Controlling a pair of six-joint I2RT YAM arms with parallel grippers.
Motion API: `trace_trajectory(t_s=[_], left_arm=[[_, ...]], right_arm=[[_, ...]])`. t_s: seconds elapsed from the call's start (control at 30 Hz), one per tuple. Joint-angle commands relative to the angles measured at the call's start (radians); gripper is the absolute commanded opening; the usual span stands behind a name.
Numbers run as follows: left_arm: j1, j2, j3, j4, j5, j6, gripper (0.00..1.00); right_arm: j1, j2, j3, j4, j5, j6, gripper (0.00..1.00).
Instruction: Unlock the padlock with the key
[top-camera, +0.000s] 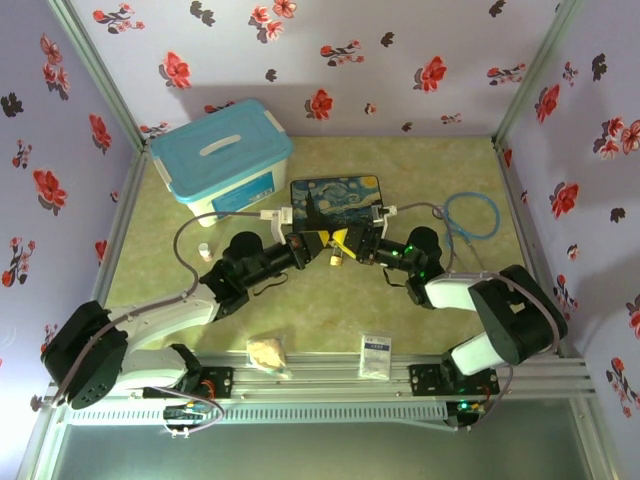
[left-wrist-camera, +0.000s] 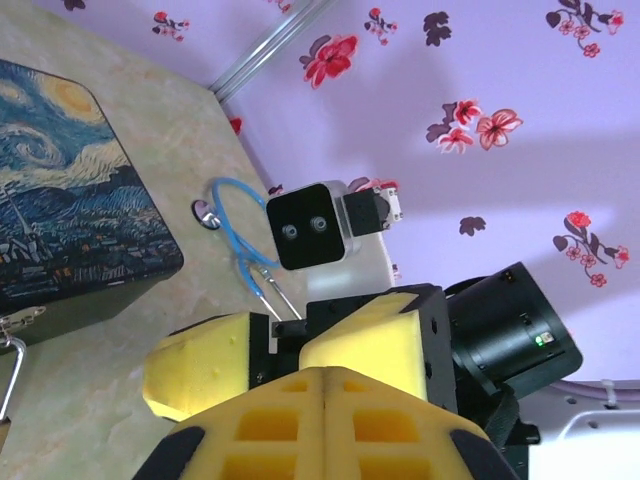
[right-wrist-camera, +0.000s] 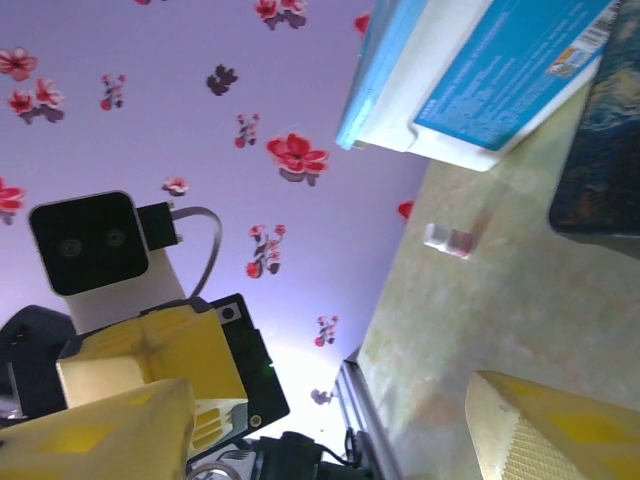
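- The bench (top-camera: 330, 310) is the working ground, and both arms meet over its middle.
- The dark-blue starry tin (top-camera: 335, 200) lies just behind that meeting point. It seems to hold the padlock, so keep off it for now.
- The right pincer (top-camera: 354, 243) stands wide with nothing between its yellow pads. Its own wrist view shows bare bench in the gap.
- The left pincer (top-camera: 328, 243) is closed tight, its tip facing the right one at close quarters.
- The padlock (top-camera: 336, 259) seems to be the small brass thing hooked on the clasp at the tin's front, under the two tips. The left wrist view catches a thin silver loop (left-wrist-camera: 10, 372) at its edge, likely the shackle.
- The key is too small to make out. I cannot tell whether the closed left pincer has it.
- Judged step: passing a small thing from the left pincer to the right one.
- To do it well, bring the right pincer to the left tip and close on what it holds. Close slowly so the small thing does not skid away.
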Motion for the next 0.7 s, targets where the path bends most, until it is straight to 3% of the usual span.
trace_trajectory(t_s=[0.0,0.17,0.4,0.67], left_arm=[[0.015,-0.014,0.000,-0.030,0.014,0.037,0.00],[0.033,-0.024,-0.008,-0.018,0.014,0.025,0.00],[0.034,-0.027,-0.007,-0.001,0.025,0.014,0.00],[0.035,-0.029,-0.015,0.003,0.024,0.007,0.00]], right_arm=[[0.012,-0.026,0.023,0.157,-0.060,0.048,0.71],[0.015,-0.037,0.007,0.157,-0.061,0.053,0.69],[0.053,-0.025,0.030,0.158,-0.070,0.049,0.57],[0.065,-0.016,0.027,0.157,-0.073,0.036,0.36]])
